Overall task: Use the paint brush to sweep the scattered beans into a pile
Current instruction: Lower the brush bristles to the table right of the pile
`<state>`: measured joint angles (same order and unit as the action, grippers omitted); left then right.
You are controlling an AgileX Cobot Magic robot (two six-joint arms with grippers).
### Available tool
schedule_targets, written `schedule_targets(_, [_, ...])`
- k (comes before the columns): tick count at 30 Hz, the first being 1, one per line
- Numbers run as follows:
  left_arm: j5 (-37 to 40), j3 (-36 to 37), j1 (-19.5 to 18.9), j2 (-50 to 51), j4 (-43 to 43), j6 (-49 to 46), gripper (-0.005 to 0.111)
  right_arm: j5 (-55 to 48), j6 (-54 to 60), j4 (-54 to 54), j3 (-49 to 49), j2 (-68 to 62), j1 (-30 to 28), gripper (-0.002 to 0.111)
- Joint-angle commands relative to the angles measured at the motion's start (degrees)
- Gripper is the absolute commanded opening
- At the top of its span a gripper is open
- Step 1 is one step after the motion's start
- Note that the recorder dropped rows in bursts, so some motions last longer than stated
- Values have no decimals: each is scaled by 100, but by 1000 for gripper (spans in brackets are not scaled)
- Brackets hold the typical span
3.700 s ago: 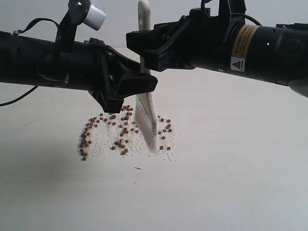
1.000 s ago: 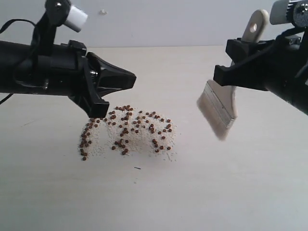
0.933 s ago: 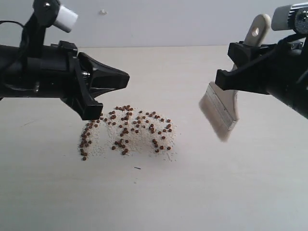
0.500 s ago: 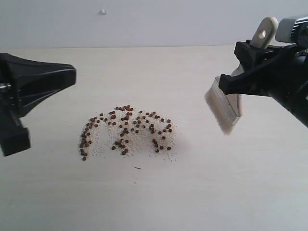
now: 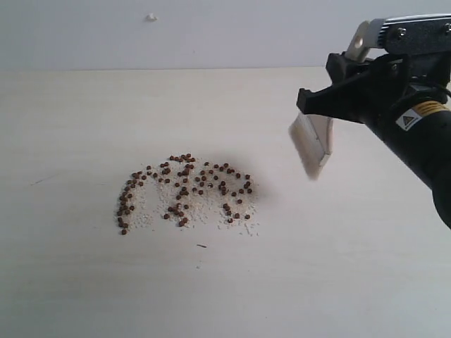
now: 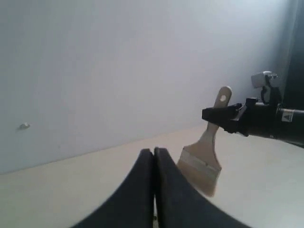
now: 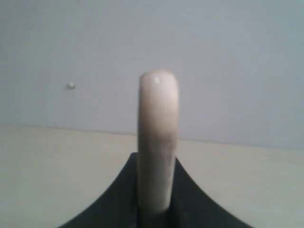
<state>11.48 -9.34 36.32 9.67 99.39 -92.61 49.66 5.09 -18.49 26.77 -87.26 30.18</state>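
Note:
The beans [image 5: 187, 190], small reddish-brown ones mixed with white grains, lie in a loose arched patch on the pale table [image 5: 338, 274]. My right gripper [image 5: 330, 95] is shut on the paint brush [image 5: 311, 146], which hangs bristles-down in the air to the right of the beans, well above the table. In the right wrist view the cream handle [image 7: 157, 118] stands up between the black jaws of the right gripper [image 7: 157, 164]. My left gripper [image 6: 153, 153] is shut and empty; it shows only in its own wrist view, where the paint brush [image 6: 201, 166] is seen beyond it.
A plain grey wall [image 5: 211, 32] with a small white speck [image 5: 150, 17] rises behind the table. The right arm [image 5: 416, 127] fills the upper right of the exterior view. A tiny dark fleck [image 5: 201, 246] lies just in front of the beans.
The left arm has pulled back to the left and out of the exterior view. The right gripper has lowered the brush a little. The beans have not moved.

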Motion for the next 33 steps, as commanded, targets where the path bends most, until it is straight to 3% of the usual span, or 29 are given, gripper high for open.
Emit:
schedule_targets(1, [-72,269,15,-445,56,169,0,-316,183,-537,54,-62,310,0])
schedule_targets(11, [-72,337,15,-469,56,157,0,-783,221,-729,54,-201,310,0])
schedule_targets(17, [-72,337,15,-469,56,157,0,-729,770,-2293,54,-181,403,0])
schedule_targets(20, [-72,337,15,-469,56,157,0,-712,1121,-2697,54,-10,777,0])
schedule_targets(24, [-72,337,15,-469,56,157,0,-43,2253,-4571,54,127,1384,0])
schedule_targets(26, [-72,337,15,-469,56,157,0,108,2598,-4985,54,127,1529,0])
schedule_targets(33, [-72,337,15,-469,56,157,0,-516,2192,-4545,242,-35,1585,0])
